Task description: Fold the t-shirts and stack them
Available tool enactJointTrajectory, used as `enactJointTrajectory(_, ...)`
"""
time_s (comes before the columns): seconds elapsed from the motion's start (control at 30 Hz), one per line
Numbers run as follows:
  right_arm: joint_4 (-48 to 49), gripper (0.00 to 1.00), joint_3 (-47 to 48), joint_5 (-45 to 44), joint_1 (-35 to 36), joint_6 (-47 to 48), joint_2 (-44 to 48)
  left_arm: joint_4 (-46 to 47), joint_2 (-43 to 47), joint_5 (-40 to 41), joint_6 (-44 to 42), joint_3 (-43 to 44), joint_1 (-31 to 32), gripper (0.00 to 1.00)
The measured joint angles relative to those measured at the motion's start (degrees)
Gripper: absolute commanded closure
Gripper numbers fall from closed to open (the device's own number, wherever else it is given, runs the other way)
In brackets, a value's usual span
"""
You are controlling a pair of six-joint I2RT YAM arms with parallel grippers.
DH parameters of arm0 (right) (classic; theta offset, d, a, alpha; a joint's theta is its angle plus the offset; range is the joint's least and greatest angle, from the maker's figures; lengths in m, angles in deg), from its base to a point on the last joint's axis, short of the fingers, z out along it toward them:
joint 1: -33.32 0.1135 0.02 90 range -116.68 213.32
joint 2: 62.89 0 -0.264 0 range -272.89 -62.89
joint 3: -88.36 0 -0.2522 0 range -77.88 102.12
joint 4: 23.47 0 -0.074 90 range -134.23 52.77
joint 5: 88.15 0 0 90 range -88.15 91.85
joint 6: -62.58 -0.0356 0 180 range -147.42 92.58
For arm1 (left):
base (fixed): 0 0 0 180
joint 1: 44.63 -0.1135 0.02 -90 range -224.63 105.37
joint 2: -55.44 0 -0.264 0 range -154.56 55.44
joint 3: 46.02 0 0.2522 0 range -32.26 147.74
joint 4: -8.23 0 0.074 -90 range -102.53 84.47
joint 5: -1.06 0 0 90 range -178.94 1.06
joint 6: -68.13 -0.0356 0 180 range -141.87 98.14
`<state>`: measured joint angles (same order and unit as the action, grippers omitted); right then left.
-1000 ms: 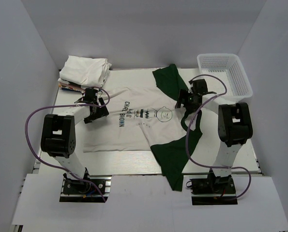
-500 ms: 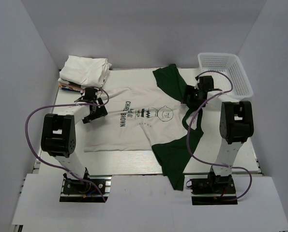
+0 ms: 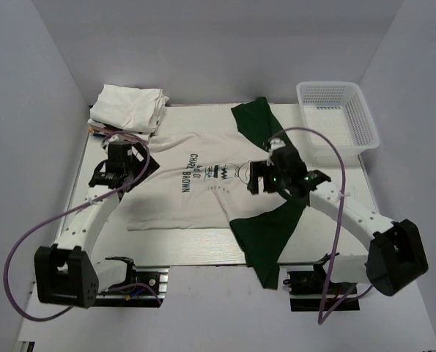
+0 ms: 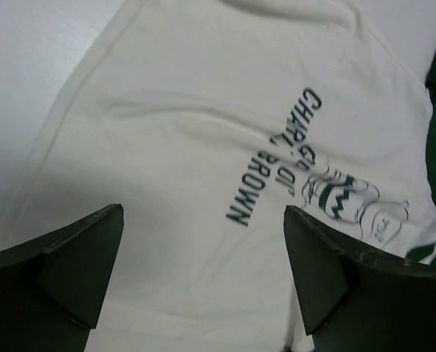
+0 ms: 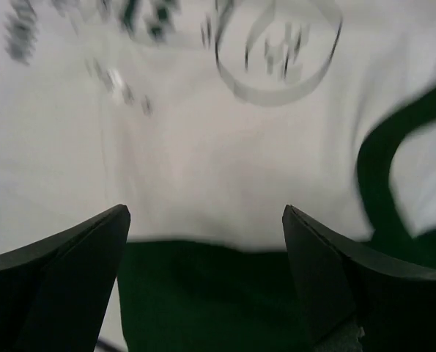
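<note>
White cotton with dark green sleeves, the Charlie Brown tee (image 3: 196, 194) lies spread flat and print-up in the middle of the tabletop (image 3: 203, 246), collar toward the right arm and hem toward the left. No fold is in it yet, so the step in hand looks like the first fold. The left jaws stand wide apart and empty above the hem side of the body, beside the lettering (image 4: 272, 158). The right jaws, also spread and empty, hover over the chest where it meets the near sleeve (image 3: 265, 235). Next, each probably needs to drop to a cloth edge, pinch one layer and carry it across. The folded whitish tees (image 3: 130, 106) wait at the far left corner, the mesh basket (image 3: 368, 125) far right.
</note>
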<state>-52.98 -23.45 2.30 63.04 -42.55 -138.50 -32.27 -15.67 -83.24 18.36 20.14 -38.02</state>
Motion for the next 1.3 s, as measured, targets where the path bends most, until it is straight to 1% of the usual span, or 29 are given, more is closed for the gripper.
enactJointTrajectory(0.1,-5.3,0.1,-10.1,-2.9,4.8,-6.2,4.7,-1.0,7.2,-3.2,1.9,-6.9,0.1,0.0)
enactJointTrajectory(0.23,-13.0,0.1,-22.4,-6.4,6.8,-15.1,11.3,-3.5,15.4,-7.8,4.1,-17.1,0.1,0.0)
enactJointTrajectory(0.33,-16.7,0.1,-26.4,-8.7,6.7,-20.3,16.4,-5.9,19.3,-10.2,5.0,-21.1,0.1,0.0)
enactJointTrajectory(0.47,-17.4,0.1,-26.7,-9.8,6.7,-25.6,17.4,-7.6,21.2,-11.7,5.3,-21.6,0.2,0.0)
enactJointTrajectory(0.5,-17.2,0.15,-26.9,-9.9,6.7,-26.7,17.0,-7.8,21.5,-11.9,5.3,-21.6,0.2,0.0)
enactJointTrajectory(0.53,-16.9,0.33,-26.9,-10.4,6.7,-27.5,16.5,-8.0,21.7,-12.1,5.3,-21.6,0.2,0.0)
enactJointTrajectory(0.57,-16.8,0.47,-26.9,-10.6,6.7,-27.7,16.2,-8.2,21.8,-12.2,5.2,-21.6,0.2,0.0)
enactJointTrajectory(0.6,-16.2,0.57,-27.0,-10.8,6.6,-28.5,15.8,-8.4,21.9,-12.2,5.2,-21.6,0.2,0.0)
enactJointTrajectory(0.63,-15.8,0.76,-26.9,-11.0,6.6,-29.0,15.0,-8.5,21.8,-12.3,5.0,-21.7,0.2,0.0)
enactJointTrajectory(0.67,-15.5,1.0,-26.8,-11.2,6.6,-29.3,14.4,-8.7,21.8,-12.3,5.0,-21.8,0.2,0.0)
enactJointTrajectory(0.77,-15.7,1.0,-26.2,-13.7,6.3,-31.3,12.8,-9.1,21.2,-12.3,4.3,-21.9,0.2,0.0)
enactJointTrajectory(0.83,-17.3,1.0,-24.9,-16.9,6.1,-31.6,11.7,-9.1,20.3,-12.2,3.9,-21.9,0.2,0.0)
enactJointTrajectory(0.97,-21.0,1.0,-19.7,-22.5,4.4,-31.5,11.0,-9.5,18.4,-11.7,3.0,-21.5,0.2,0.0)
enactJointTrajectory(1.1,-21.4,1.0,-13.8,-25.0,2.1,-29.0,11.4,-10.0,16.5,-10.4,2.6,-20.2,0.2,0.0)
enactJointTrajectory(1.2,-21.2,1.0,-11.1,-26.7,-0.5,-26.3,10.8,-10.2,14.7,-9.5,2.4,-19.0,0.2,0.0)
enactJointTrajectory(1.3,-19.5,1.0,-8.6,-27.6,-3.7,-22.9,6.5,-10.1,12.7,-8.9,2.4,-18.0,0.2,0.0)
